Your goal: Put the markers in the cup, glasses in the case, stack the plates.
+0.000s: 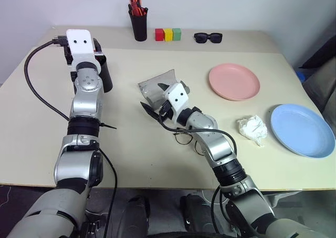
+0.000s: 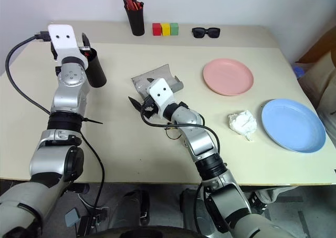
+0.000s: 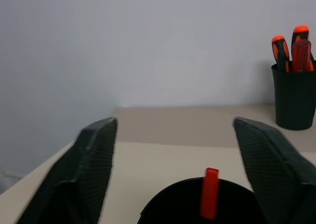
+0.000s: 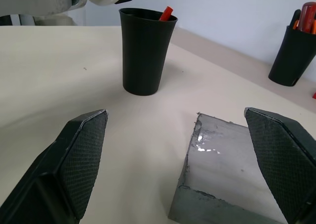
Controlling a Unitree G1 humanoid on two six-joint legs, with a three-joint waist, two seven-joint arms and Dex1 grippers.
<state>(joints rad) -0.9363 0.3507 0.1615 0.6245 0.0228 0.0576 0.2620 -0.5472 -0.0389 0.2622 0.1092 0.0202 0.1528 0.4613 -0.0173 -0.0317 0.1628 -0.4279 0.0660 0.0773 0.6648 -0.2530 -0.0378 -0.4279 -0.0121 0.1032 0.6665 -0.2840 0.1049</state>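
The black cup [image 1: 106, 75] stands at the far left of the table, with the red end of a marker [image 3: 210, 199] sticking up inside it. My left gripper [image 3: 175, 122] hovers just over the cup's rim, open and holding nothing. The grey case [image 1: 155, 85] lies open at mid-table. My right gripper [image 4: 175, 112] is open beside the case's near edge, pointing toward the cup [image 4: 146, 51]. The wire-framed glasses [image 1: 185, 140] lie on the table, partly hidden under my right forearm. The pink plate [image 1: 234, 81] and the blue plate [image 1: 302, 130] sit apart on the right.
A crumpled white paper [image 1: 252, 128] lies between the plates. At the back edge stand a black pen holder [image 1: 139, 22] with orange-capped pens, three coloured blocks [image 1: 168, 34] and dark sunglasses [image 1: 208, 37].
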